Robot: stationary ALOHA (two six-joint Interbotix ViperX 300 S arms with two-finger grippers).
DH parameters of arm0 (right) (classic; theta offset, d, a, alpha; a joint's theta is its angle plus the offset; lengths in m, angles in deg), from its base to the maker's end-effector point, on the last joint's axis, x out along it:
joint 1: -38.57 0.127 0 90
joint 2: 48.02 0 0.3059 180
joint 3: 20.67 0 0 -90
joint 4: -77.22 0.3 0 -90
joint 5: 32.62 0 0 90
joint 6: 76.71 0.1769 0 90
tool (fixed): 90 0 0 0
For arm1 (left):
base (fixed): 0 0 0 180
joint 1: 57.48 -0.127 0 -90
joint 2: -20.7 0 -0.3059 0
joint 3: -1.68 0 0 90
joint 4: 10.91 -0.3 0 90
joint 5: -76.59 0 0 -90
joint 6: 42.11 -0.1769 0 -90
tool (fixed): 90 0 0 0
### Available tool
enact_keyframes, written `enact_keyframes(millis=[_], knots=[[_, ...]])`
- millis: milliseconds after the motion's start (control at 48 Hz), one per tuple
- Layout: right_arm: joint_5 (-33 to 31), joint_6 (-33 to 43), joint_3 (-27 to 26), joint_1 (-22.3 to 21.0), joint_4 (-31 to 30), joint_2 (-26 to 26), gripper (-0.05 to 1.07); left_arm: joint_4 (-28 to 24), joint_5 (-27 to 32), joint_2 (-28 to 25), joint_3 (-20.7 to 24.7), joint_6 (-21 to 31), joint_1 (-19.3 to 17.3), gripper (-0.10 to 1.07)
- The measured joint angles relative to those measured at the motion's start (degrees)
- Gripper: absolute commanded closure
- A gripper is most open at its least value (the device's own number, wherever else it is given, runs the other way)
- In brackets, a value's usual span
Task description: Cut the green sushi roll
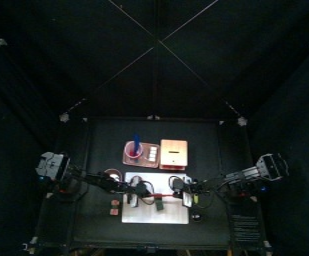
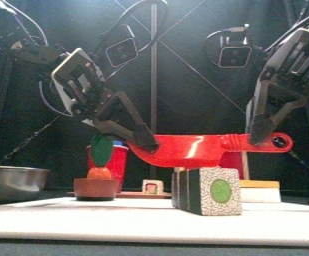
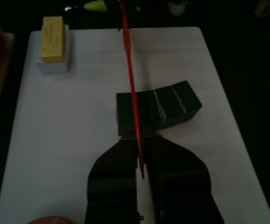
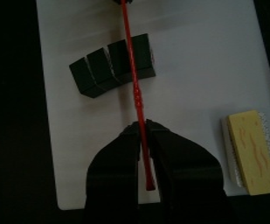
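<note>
Both pincers, left pincer [image 3: 141,171] and right pincer [image 4: 145,162], grip one thin red knife [image 4: 135,79] above the small dark green sushi roll [image 4: 111,65], ready to cut it.

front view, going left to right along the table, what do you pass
metal bowl → brown dish → green sushi roll → yellow sponge
</note>
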Motion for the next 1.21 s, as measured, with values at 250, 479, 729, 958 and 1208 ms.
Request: enact_keyframes(millis=[250,479,729,958,1208], knots=[[-0.09,-0.09,0.26,0.18,1.67,-0.09,0.58,0.26,0.18,-1.67,0.97,0.09,0.79,0.61],[0.0,0.0,0.26,0.18,2.11,-0.09,0.58,0.62,1.41,-1.85,1.32,0.09,0.88,0.61],[-0.09,-0.09,0.26,0.09,1.85,-0.18,0.58,0.79,1.67,-1.93,1.23,0.0,0.88,0.61],[-0.09,-0.09,-0.09,-0.53,-0.35,-0.35,0.58,0.79,2.99,-2.02,1.23,-0.09,0.18,0.61],[-0.09,-0.09,-0.18,-0.79,0.0,-2.29,0.58,0.79,4.31,-2.72,1.49,-0.18,-0.35,0.61]])
